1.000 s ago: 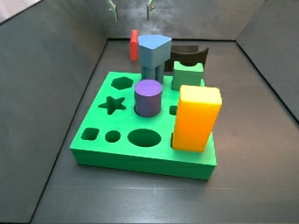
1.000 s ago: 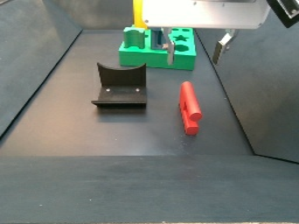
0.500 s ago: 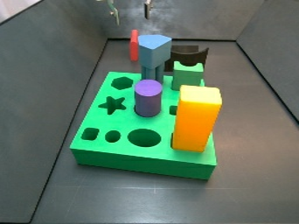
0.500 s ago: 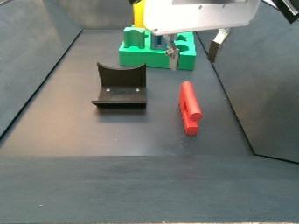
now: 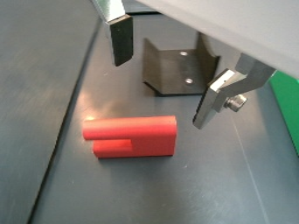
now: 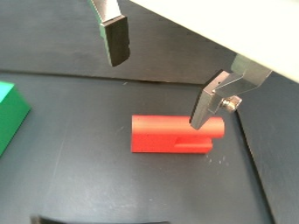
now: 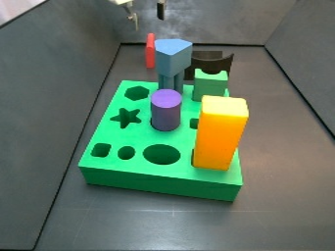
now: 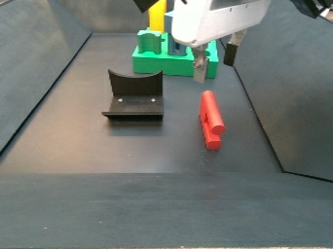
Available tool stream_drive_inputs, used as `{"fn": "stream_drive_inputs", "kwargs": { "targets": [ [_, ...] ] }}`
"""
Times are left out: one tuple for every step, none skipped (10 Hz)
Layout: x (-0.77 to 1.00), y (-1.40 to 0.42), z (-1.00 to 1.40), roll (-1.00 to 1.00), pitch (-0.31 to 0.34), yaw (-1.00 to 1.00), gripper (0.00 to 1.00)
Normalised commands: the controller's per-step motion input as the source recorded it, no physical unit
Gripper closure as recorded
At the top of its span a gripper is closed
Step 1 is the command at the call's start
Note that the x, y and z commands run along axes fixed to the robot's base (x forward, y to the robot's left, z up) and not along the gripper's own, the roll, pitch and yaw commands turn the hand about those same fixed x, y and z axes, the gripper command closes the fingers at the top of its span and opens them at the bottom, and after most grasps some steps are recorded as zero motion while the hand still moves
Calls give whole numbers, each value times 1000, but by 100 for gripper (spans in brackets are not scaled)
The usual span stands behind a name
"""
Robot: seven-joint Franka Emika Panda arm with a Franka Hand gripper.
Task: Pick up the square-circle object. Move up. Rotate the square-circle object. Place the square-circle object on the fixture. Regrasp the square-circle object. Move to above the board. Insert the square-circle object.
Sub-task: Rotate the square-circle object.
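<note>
The square-circle object (image 8: 211, 119) is a slim red block standing on its narrow edge on the dark floor, with its stepped end showing in both wrist views (image 5: 131, 137) (image 6: 176, 134). In a side view only its tip (image 7: 151, 45) shows behind the board. My gripper (image 8: 216, 58) hangs open and empty above the object's far end, touching nothing; it also shows in the wrist views (image 5: 162, 92) (image 6: 158, 94). The fixture (image 8: 132, 94) stands apart from the object, also seen in a wrist view (image 5: 181, 66). The green board (image 7: 157, 184) lies beyond both.
On the board stand a yellow block (image 7: 220, 129), a purple cylinder (image 7: 165, 108) and a blue-grey peg (image 7: 173, 61). The board's corner (image 6: 10, 118) shows in a wrist view. Dark side walls enclose the floor.
My gripper has turned markedly about its vertical axis, its fingers closer together in a side view. The red object and the fixture have not moved.
</note>
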Motion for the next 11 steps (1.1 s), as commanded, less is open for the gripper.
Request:
{"fn": "stream_drive_inputs", "kwargs": {
  "targets": [
    [34,1,-14,0,-5,1000,0],
    [34,1,-14,0,-5,1000,0],
    [34,1,-14,0,-6,1000,0],
    [34,1,-13,1,-6,1000,0],
    [34,1,-13,1,-6,1000,0],
    [34,1,-13,1,-6,1000,0],
    [34,1,-13,1,-6,1000,0],
    [34,1,-13,1,-7,1000,0],
    [34,1,-13,1,-7,1000,0],
    [34,1,-13,1,-7,1000,0],
    [34,1,-13,1,-7,1000,0]
  ]
}}
